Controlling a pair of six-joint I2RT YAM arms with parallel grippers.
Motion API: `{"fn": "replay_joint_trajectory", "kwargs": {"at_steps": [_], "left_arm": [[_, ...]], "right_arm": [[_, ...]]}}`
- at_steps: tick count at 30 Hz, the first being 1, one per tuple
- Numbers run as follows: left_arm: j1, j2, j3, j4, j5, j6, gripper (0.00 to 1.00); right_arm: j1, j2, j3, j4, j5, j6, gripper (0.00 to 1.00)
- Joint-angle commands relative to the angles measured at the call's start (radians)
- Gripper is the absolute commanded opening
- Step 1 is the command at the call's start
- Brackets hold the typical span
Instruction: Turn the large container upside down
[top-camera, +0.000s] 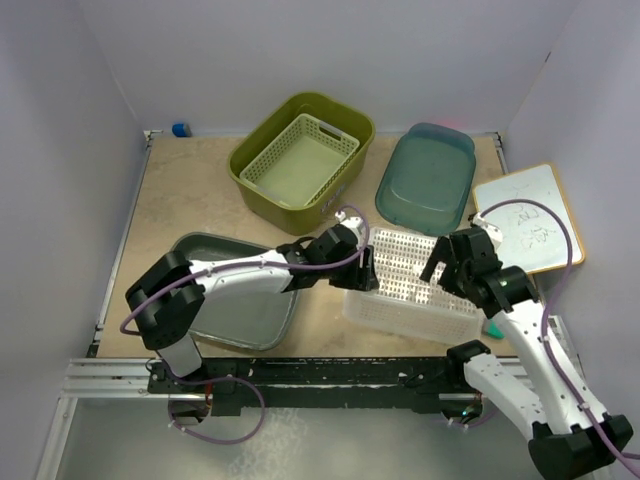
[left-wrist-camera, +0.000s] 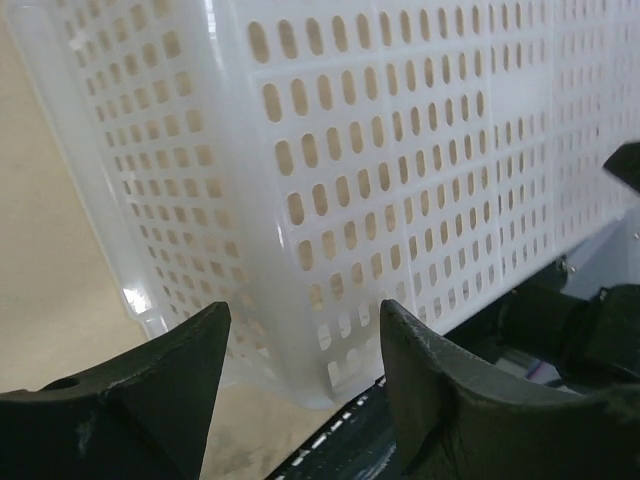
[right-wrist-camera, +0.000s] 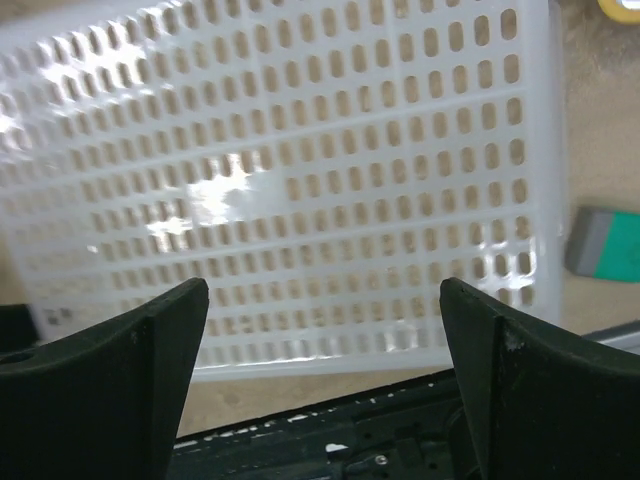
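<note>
The large white perforated container (top-camera: 405, 285) lies near the table's front edge with a broad perforated face turned up. My left gripper (top-camera: 366, 266) is open at its left end. In the left wrist view a lower corner of the container (left-wrist-camera: 330, 180) stands just beyond the open fingers (left-wrist-camera: 305, 335), not clamped. My right gripper (top-camera: 447, 262) is open at the container's right end. In the right wrist view its fingers (right-wrist-camera: 325, 315) are spread wide above the perforated face (right-wrist-camera: 300, 170), apart from it.
An olive tub (top-camera: 262, 190) holding a cream basket (top-camera: 300, 160) stands at the back. A teal container (top-camera: 428, 178) and a whiteboard (top-camera: 530, 218) are on the right, a grey tray (top-camera: 240, 305) front left. A teal eraser (right-wrist-camera: 605, 243) lies right of the container. A black rail (top-camera: 320, 372) runs along the front.
</note>
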Motion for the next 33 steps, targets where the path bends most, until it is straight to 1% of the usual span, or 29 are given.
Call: {"fn": "replay_joint_trajectory", "kwargs": {"at_steps": [1,5,11,14,16,18,21,23,25,28,30,31,33], "left_arm": [[-0.047,0.043,0.027,0.081,0.113,-0.049,0.58],[-0.049,0.028,0.041,0.069,0.115,-0.049,0.58],[-0.049,-0.003,0.071,0.015,0.116,-0.033,0.58],[-0.051,-0.015,0.106,-0.04,0.128,-0.022,0.58],[-0.057,-0.041,0.138,-0.092,0.111,-0.004,0.58],[-0.058,-0.082,0.176,-0.176,0.059,0.024,0.59],[-0.056,-0.165,0.24,-0.345,-0.077,0.064,0.62],[-0.055,-0.222,0.271,-0.453,-0.207,0.074,0.63],[-0.05,-0.281,0.281,-0.559,-0.382,0.063,0.64],[-0.02,-0.368,0.245,-0.699,-0.551,0.005,0.68],[0.009,-0.428,0.169,-0.728,-0.592,-0.026,0.7],[0.019,-0.459,0.104,-0.718,-0.588,-0.034,0.71],[0.022,-0.495,0.005,-0.66,-0.516,-0.029,0.72]], "right_arm": [[0.006,-0.049,0.123,-0.046,0.064,0.052,1.0],[0.006,-0.079,0.199,-0.081,0.105,0.032,1.0],[0.006,-0.081,0.23,-0.08,0.124,-0.001,1.0],[0.006,-0.079,0.23,-0.071,0.12,-0.011,1.0],[0.006,-0.078,0.234,-0.069,0.121,-0.016,1.0],[0.006,-0.077,0.241,-0.063,0.122,-0.027,1.0],[0.006,-0.076,0.248,-0.044,0.104,-0.055,1.0],[0.006,-0.074,0.249,-0.02,0.069,-0.085,1.0],[0.006,-0.074,0.242,0.013,0.019,-0.122,1.0],[0.006,-0.072,0.227,0.056,-0.027,-0.139,1.0],[0.006,-0.067,0.215,0.083,-0.04,-0.143,1.0],[0.007,-0.063,0.209,0.097,-0.046,-0.144,1.0],[0.006,-0.055,0.201,0.12,-0.057,-0.149,1.0]]}}
